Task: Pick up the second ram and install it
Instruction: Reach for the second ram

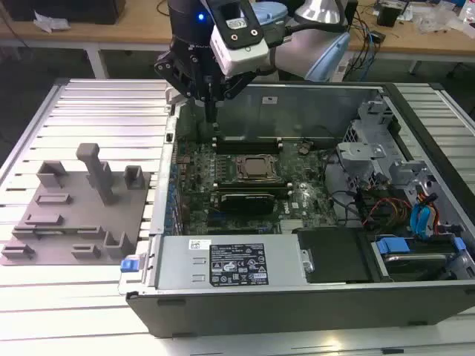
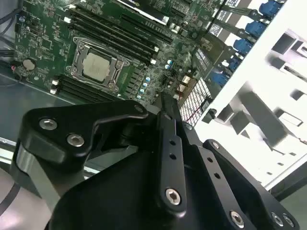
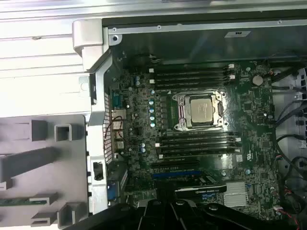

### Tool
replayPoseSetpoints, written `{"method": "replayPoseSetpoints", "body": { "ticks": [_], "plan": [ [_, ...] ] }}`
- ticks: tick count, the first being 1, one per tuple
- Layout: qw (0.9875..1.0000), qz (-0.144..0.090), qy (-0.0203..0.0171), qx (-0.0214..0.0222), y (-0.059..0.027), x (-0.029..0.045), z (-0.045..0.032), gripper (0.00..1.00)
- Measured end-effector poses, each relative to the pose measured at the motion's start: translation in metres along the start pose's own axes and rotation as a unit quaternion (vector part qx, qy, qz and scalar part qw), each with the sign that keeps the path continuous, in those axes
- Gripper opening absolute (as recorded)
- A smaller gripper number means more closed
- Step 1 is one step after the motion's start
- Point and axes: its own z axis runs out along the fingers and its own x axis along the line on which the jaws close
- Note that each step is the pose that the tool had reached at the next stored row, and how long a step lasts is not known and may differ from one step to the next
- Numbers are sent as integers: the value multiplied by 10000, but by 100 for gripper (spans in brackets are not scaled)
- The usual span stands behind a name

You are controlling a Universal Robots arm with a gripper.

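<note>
The second ram (image 3: 19, 201) is a thin green stick lying flat in the grey fixture plate (image 3: 43, 158) beside the computer case. My gripper (image 1: 211, 113) hangs over the case's far corner on the exterior view's left, well away from the stick. Its black fingers (image 2: 169, 139) are pressed together, shut, with nothing between them. Below it lies the green motherboard (image 3: 139, 120), with the CPU socket (image 3: 200, 109) and long black memory slots (image 3: 196, 143) on both sides of the socket.
The open case's metal walls (image 1: 289, 96) ring the motherboard. A power supply (image 1: 230, 263) fills the near side, and drive bays with cables (image 1: 415, 215) stand at the exterior view's right. Grey fixture posts (image 1: 96, 170) rise from the plate on the ribbed table (image 1: 104, 111).
</note>
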Motion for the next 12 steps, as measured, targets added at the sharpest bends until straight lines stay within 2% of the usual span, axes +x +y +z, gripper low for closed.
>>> {"method": "replayPoseSetpoints", "body": {
  "ticks": [3, 5, 9, 11, 12],
  "plan": [
    [10000, 0, 0, 0, -8, 103, -3, 8],
    [10000, 0, 0, 1, -10, 135, -4, 8],
    [10000, 0, 0, 0, -22, 296, -8, 8],
    [10000, 0, 0, 0, -26, 343, -9, 8],
    [10000, 0, 0, 1, -30, 400, -11, 8]
  ]
}}
